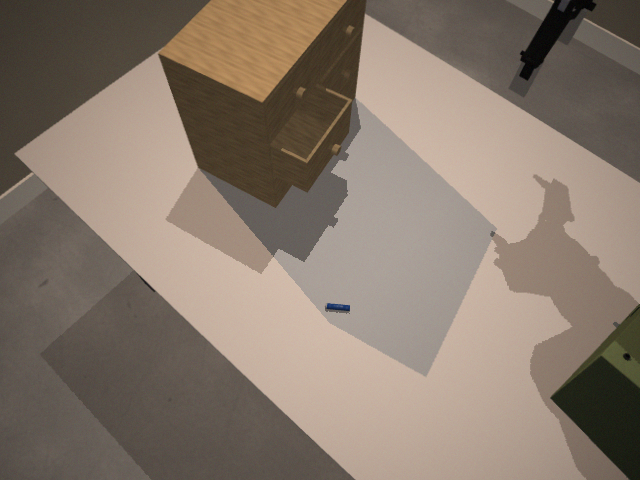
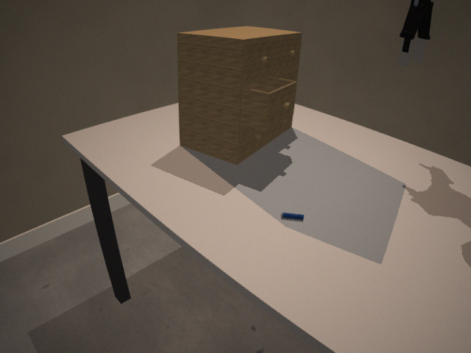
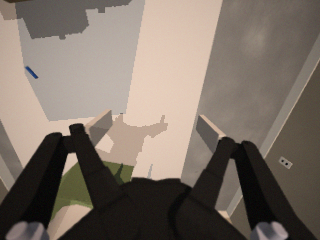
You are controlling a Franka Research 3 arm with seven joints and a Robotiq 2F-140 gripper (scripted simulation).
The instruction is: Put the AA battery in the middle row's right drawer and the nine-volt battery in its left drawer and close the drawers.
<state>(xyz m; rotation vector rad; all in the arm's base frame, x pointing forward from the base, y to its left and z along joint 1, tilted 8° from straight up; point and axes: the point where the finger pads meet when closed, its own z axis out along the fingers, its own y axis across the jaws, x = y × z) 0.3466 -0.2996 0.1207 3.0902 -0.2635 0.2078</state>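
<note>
The wooden chest (image 1: 263,98) stands at the back of the table, also in the exterior view (image 2: 238,91). Its left middle-row drawer (image 1: 310,129) is pulled out, and what I see of its inside looks empty. The other drawers look pushed in. The blue AA battery (image 1: 337,307) lies on the table at the near edge of the chest's grey shadow, and shows in the other views (image 2: 292,216) (image 3: 31,72). I cannot make out the nine-volt battery. A tiny dark spot (image 1: 492,234) at that shadow's right corner is the tip of my gripper's shadow. My gripper (image 1: 524,77) (image 2: 411,56) (image 3: 155,119) hangs open and empty, high above the table's far right.
A grey shadow (image 1: 398,248) lies in front of the chest. A green box (image 1: 604,392) stands at the table's right edge, under the arm's shadow, and shows in the wrist view (image 3: 80,185). The table's edge runs well clear of the grey shadow's near side.
</note>
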